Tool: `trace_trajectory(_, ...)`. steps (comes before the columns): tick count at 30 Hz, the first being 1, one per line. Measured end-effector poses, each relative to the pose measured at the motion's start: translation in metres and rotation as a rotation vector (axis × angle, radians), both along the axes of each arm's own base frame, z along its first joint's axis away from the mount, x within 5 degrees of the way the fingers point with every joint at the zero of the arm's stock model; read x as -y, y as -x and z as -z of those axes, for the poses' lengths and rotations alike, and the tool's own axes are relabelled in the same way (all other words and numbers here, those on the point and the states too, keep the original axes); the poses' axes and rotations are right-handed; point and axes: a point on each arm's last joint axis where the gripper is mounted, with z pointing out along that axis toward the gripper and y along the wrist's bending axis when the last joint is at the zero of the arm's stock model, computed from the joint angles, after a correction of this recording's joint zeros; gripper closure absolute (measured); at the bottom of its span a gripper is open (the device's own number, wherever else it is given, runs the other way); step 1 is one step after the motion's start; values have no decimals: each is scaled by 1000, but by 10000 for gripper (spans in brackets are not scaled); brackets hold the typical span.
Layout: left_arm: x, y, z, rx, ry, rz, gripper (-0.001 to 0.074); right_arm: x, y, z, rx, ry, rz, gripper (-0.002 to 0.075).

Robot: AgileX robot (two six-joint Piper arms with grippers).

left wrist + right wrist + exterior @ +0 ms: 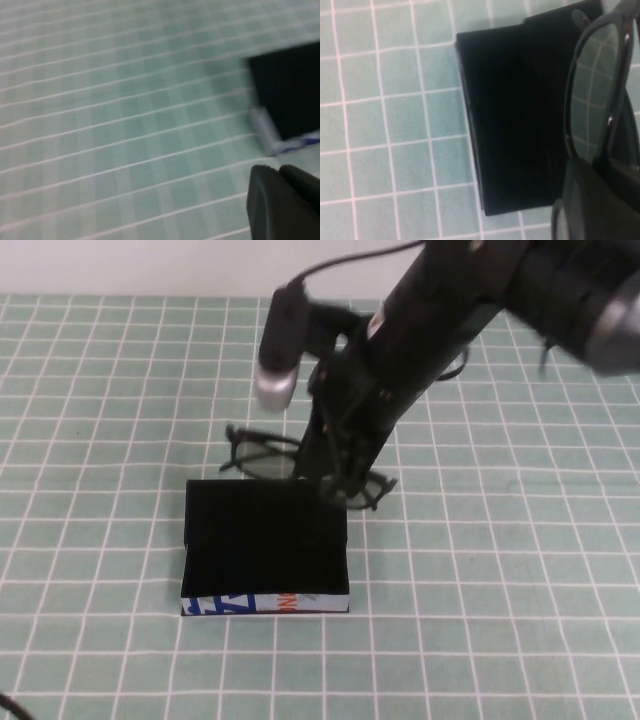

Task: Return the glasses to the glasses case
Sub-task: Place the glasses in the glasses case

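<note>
My right gripper (345, 485) had its jaws clamped on the glasses (262, 457), held at twelve o'clock of the glasses case (265, 545). Carrying step, I judged; next, lowering them inside. My left gripper (282, 202) was moving over the table (100, 440); its jaws were shut.

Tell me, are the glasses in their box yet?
Not yet. The right gripper has hold of the glasses at the far edge of the glasses case, which lies open. That grab looks done. Still to do: move them over the case and set them inside. The left gripper is moving off to the side, above the table.
</note>
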Motion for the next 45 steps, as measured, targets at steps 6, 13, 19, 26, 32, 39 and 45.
trace_trajectory(6,18,-13,-4,27,58,167,737,-19,-7,38,-47,57,-72,723)
trace_trajectory(13,19,-14,-6,52,69,179,737,-27,-17,70,-103,88,-84,723)
trace_trajectory(19,20,-14,-6,54,71,179,737,-36,-17,86,-127,91,-114,723)
trace_trajectory(26,20,-14,-6,54,71,181,737,-58,-8,94,-122,99,-170,723)
trace_trajectory(32,21,-13,-6,47,70,203,737,-70,-11,100,-107,97,-186,723)
trace_trajectory(39,21,-13,-5,40,69,205,737,-66,-15,103,-100,159,-113,723)
trace_trajectory(45,21,-13,-5,38,69,205,737,-65,-16,104,-104,171,-86,722)
